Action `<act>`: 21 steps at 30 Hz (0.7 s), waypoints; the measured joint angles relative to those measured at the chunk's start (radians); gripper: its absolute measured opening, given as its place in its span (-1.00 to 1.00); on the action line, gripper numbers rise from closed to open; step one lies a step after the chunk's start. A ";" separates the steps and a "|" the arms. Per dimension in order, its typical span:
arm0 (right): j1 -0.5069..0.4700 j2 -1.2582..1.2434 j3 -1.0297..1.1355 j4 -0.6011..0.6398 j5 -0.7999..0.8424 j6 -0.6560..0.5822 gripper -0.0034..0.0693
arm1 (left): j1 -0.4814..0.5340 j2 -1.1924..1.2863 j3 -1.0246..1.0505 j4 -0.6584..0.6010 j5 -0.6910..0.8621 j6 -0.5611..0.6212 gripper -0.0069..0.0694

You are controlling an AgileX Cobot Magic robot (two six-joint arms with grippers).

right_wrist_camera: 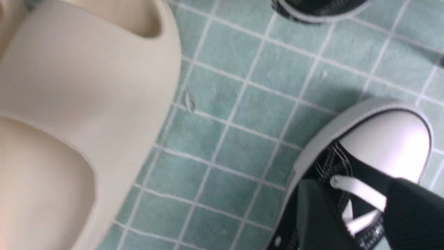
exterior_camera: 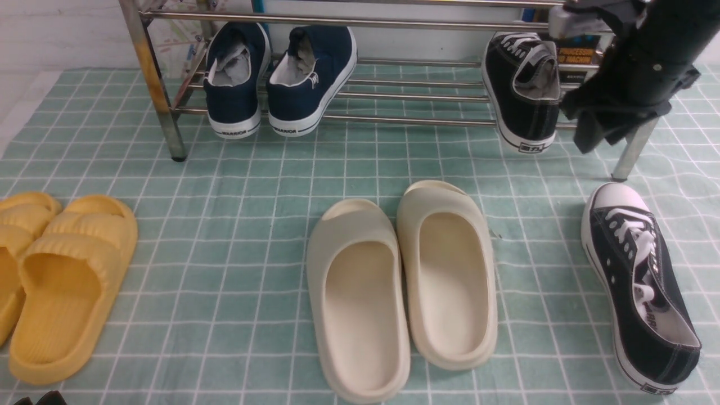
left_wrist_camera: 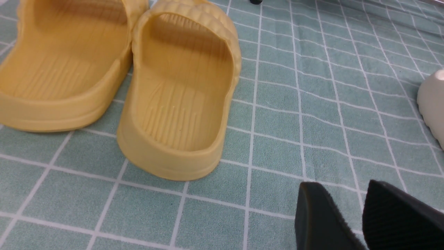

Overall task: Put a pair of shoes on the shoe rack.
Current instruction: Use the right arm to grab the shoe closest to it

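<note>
Evidently, with one black canvas white-toed sneaker (exterior_camera: 523,101) set on the chrome-tube shoe rack (exterior_camera: 349,22), its mate (exterior_camera: 641,287) on the green checked cloth (exterior_camera: 253,236) must be gripped next by the right jaws, parted and empty like the left jaws.

Reads WARRIOR on white heel soles of navy sneaker (exterior_camera: 233,90) and its mate (exterior_camera: 312,79). Shows yellow lettering, perhaps MACHIN, on dark box (exterior_camera: 576,55) behind shoe rack (exterior_camera: 394,22). Leaves black sneaker's (exterior_camera: 523,98) heel tag small but readable, perhaps 回力.
</note>
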 joint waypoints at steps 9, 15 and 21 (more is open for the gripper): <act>-0.129 0.031 0.047 -0.041 -0.159 0.049 -0.91 | 0.000 0.000 0.000 0.000 0.000 0.000 -0.22; -0.193 0.091 0.047 -0.046 -0.274 0.055 -0.92 | 0.000 0.000 0.000 0.000 0.000 0.000 -0.22; -0.200 0.125 0.048 -0.057 -0.416 0.062 -0.92 | 0.000 0.000 0.000 0.000 0.000 0.000 -0.21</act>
